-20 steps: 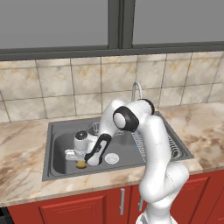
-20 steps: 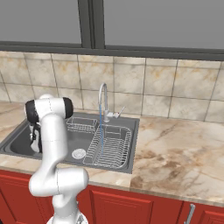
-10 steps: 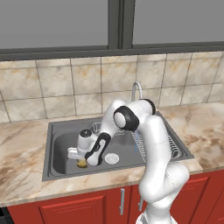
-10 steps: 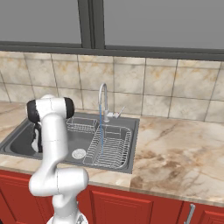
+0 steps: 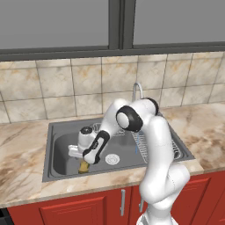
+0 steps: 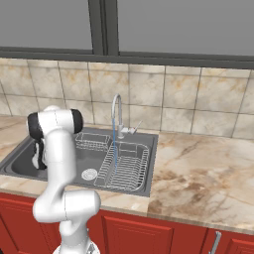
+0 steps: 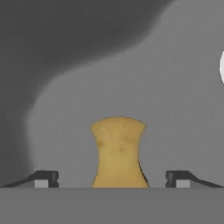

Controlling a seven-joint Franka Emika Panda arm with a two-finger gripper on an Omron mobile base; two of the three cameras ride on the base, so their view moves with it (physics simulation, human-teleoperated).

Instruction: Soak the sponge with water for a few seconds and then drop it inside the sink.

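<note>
The mustard-yellow sponge (image 5: 83, 166) lies flat on the floor of the dark grey sink (image 5: 61, 145), near its front left. My gripper (image 5: 82, 161) hangs right over it, pointing down. In the hand view the sponge (image 7: 118, 151) sits between the two finger tips (image 7: 43, 178), which stand wide apart and do not touch it, so the gripper is open. A thin pale-blue stream of water (image 6: 115, 144) falls from the curved silver faucet (image 6: 117, 110) onto the right part of the sink (image 6: 20, 166), away from the sponge.
The round silver drain (image 5: 112, 159) lies just right of the sponge. A wire dish rack (image 6: 124, 166) fills the basin's right side, with a small wire basket (image 6: 92, 141) at the back. Marble counter (image 6: 198, 173) surrounds the sink.
The hand has shifted only slightly above the sponge. The sponge has dropped to the sink floor and the gripper has opened.
</note>
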